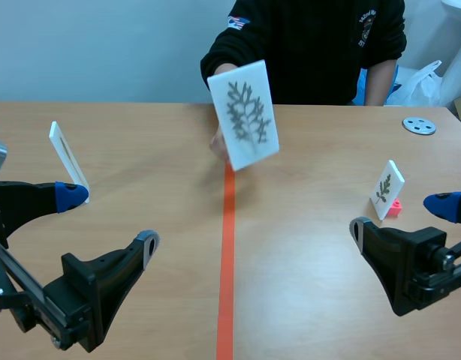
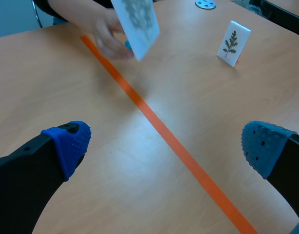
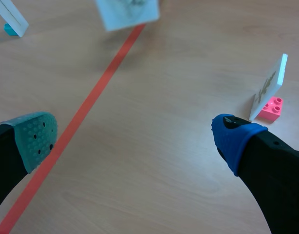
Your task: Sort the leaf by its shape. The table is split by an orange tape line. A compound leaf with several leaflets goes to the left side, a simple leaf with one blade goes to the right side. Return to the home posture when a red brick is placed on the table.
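Leaf card: the white leaf card (image 1: 243, 114) is at the upper middle of the scene view, held tilted by a person's hand (image 1: 218, 142) over the far end of the orange tape line (image 1: 227, 255). I cannot tell whether it touches the bench (image 1: 140, 187).
Leaf shape: blurred, but it looks like a stem with several leaflets, so probably compound and bound for the left side.
Left jaws: wide apart, holding nothing, low at the lower left.
Right jaws: wide apart, holding nothing, low at the lower right.
Other cards: an edge-on card (image 1: 67, 161) stands at middle left. A small sprig card (image 1: 387, 189) leans on a pink block (image 1: 396, 208) at middle right.
Doing it well: wait until the hand lets go, confirm the shape, then take the card by its thin faces without toppling it.
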